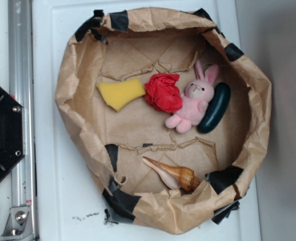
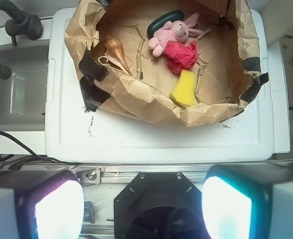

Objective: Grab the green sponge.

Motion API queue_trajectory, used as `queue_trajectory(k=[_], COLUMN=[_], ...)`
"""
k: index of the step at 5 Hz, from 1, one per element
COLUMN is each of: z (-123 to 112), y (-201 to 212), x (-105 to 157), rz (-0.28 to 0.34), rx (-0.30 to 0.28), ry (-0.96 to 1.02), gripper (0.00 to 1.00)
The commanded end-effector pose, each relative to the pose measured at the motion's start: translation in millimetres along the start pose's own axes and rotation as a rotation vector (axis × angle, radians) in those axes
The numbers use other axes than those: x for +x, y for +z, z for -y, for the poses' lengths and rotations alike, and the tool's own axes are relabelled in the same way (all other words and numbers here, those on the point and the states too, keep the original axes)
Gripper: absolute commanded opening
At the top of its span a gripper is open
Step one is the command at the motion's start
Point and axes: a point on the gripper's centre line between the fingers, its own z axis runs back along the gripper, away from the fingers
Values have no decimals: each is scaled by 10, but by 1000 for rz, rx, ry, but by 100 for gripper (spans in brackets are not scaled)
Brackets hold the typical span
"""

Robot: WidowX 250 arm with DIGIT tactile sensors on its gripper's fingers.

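A brown paper-lined bowl (image 1: pixel 72 100) holds the objects. A dark green glossy oblong piece (image 1: pixel 214 108) lies at the right against a pink plush bunny (image 1: pixel 193 100); it is the only green thing in view. A yellow sponge-like wedge (image 1: pixel 120 93) lies at the left, beside a red crumpled ball (image 1: pixel 164 93). In the wrist view the green piece (image 2: pixel 163 21) is far off at the top and the yellow wedge (image 2: pixel 185 89) sits nearer. My gripper (image 2: pixel 144 209) is open and empty, its fingers (image 2: pixel 56 209) wide apart, well short of the bowl. It does not show in the exterior view.
A tan spiral seashell (image 1: pixel 170 173) lies at the bowl's near side. The bowl stands on a white board (image 1: pixel 52 175), with an aluminium rail (image 1: pixel 22 100) and the black robot base (image 1: pixel 2 133) beside it. A sink with a black tap (image 2: pixel 17 25) is at the wrist view's left.
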Motion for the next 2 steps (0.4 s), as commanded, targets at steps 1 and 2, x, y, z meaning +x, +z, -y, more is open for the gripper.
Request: queue_trajectory(k=[1,2], z=[0,-414], y=[0,-240], x=[0,485], rz=[0,-2], rx=[0,5], ry=[0,43], gripper=[100,100])
